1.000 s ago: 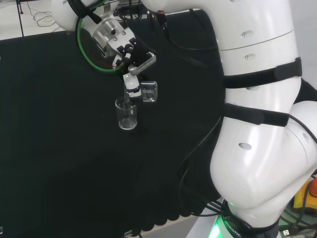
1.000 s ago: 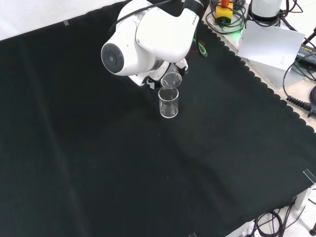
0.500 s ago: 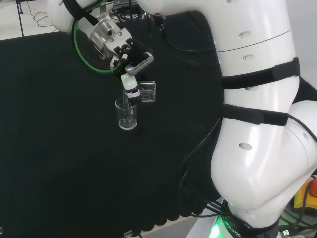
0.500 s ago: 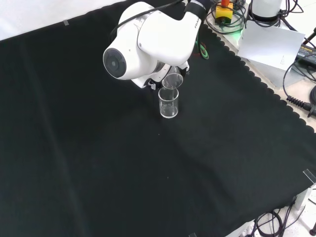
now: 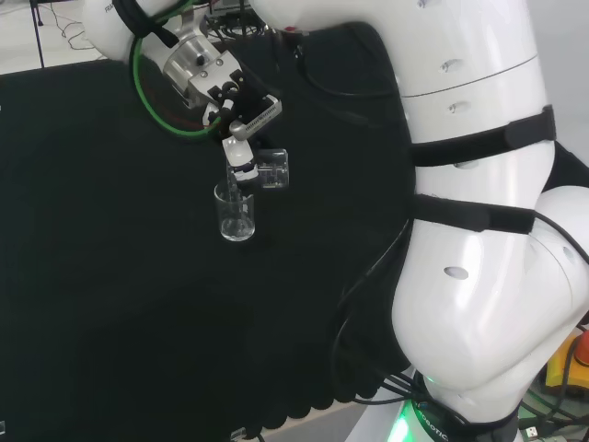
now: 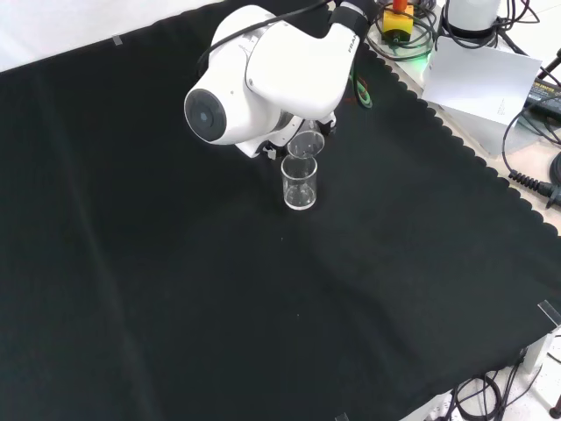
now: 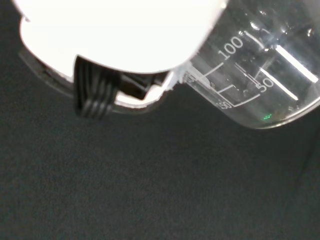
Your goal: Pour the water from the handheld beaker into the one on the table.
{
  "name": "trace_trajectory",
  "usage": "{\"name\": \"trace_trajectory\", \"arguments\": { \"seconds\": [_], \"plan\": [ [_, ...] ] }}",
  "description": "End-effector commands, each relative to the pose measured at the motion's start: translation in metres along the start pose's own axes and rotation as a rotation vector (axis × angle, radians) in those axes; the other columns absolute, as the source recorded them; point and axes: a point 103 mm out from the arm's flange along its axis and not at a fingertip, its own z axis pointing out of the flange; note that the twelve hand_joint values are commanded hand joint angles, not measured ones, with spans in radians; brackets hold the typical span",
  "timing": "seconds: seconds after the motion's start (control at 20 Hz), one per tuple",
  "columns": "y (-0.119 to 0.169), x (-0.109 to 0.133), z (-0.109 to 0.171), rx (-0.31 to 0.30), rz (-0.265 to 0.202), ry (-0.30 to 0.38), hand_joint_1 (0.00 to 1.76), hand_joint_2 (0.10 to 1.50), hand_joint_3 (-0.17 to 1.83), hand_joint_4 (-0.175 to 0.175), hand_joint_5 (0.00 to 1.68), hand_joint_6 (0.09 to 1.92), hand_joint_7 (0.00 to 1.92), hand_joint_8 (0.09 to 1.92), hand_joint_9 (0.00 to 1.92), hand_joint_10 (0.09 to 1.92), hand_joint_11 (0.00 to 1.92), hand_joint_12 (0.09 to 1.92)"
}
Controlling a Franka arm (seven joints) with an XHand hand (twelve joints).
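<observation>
— Looking at the head view first: what has the hand [image 5: 241, 158] got?

— A clear beaker [image 5: 272, 169], tipped on its side. Fingers are curled round it, so it is pinched in the grip, up off the black cloth [image 5: 110, 276].

— And the second beaker?

— The standing beaker [image 5: 236, 213] sits upright on the cloth, just below and to the left of the tipped one in that view. The mouth of the held beaker points toward its rim; the two are very near, touching or not I cannot tell.

— Front view agree?

— Yes. The standing beaker [image 6: 299, 182] is near the middle of the cloth [image 6: 175, 307], upright. The held beaker [image 6: 305, 143] shows just above and behind it, right under the arm's big white link [image 6: 263, 74] with its round grey cap.

— Contents?

— The wrist view gives the held beaker [image 7: 255, 75] close up: printed scale marks on the wall, small droplets or bubbles on the glass, a bright streak of reflection. Blurred white part of the hand [image 7: 125, 35] beside it. How much water remains in it I cannot tell.

— Water in the standing one?

— Cannot tell; the glass is clear against black and no level line reads plainly. No stream visible between the two.
</observation>
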Motion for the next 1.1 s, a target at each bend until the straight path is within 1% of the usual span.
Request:
{"name": "trace_trajectory", "arguments": {
  "seconds": [0.05, 0.5, 0.7, 0.85, 1.1],
  "plan": [
    [-0.0005, -0.0003, -0.0008, 0.006, 0.026, -0.007, 1.32, 0.45, 1.07, -0.163, 1.15, 0.97, 1.36, 0.88, 1.48, 0.88, 1.14, 0.84],
    [0.0001, -0.0007, -0.001, 0.024, 0.049, -0.02, 1.32, 0.46, 1.07, -0.165, 1.15, 0.97, 1.36, 0.88, 1.48, 0.88, 1.14, 0.84],
    [-0.0016, 0.0015, -0.0034, 0.028, 0.052, -0.028, 1.32, 0.46, 1.07, -0.165, 1.15, 0.97, 1.36, 0.88, 1.48, 0.88, 1.14, 0.85],
    [-0.0023, 0.0033, -0.0043, 0.041, 0.054, -0.034, 1.32, 0.46, 1.07, -0.165, 1.15, 0.97, 1.36, 0.88, 1.48, 0.88, 1.14, 0.85],
    [-0.0032, 0.0048, -0.0051, 0.045, 0.052, -0.04, 1.32, 0.46, 1.06, -0.15, 1.15, 0.97, 1.35, 0.89, 1.48, 0.89, 1.14, 0.85]
  ]
}}
